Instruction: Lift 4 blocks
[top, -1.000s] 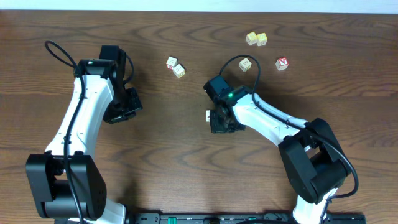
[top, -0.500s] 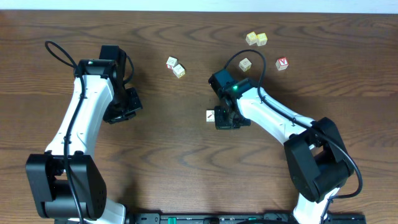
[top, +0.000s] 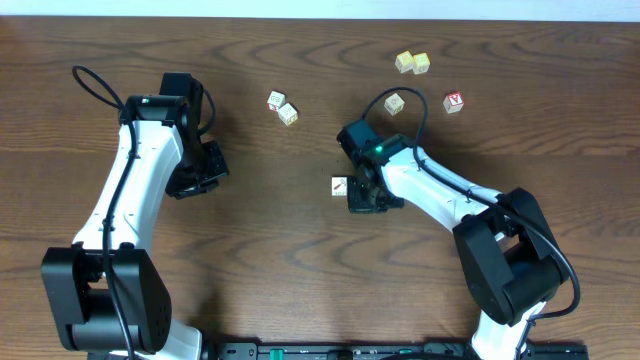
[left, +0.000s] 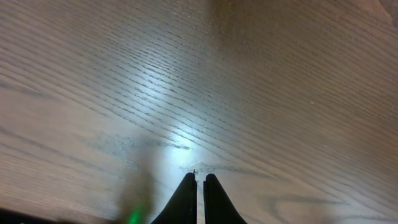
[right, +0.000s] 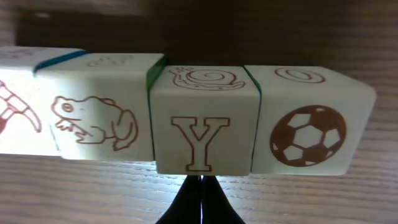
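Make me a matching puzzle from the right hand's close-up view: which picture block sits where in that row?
Blocks:
1. frog block
2. Y block
3. football block

Places:
A. right end of the row
B. second from the left in view
C. directly in front of the shut right hand

Pairs: 1-B, 2-C, 3-A

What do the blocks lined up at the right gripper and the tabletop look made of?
The blocks are probably wood with matte pale faces: brown outline prints, green-tinted sides between them, no gloss. The table looks like wood or wood-grain laminate, I cannot tell which: grain lines run across it, and soft glare suggests a smooth satin finish.
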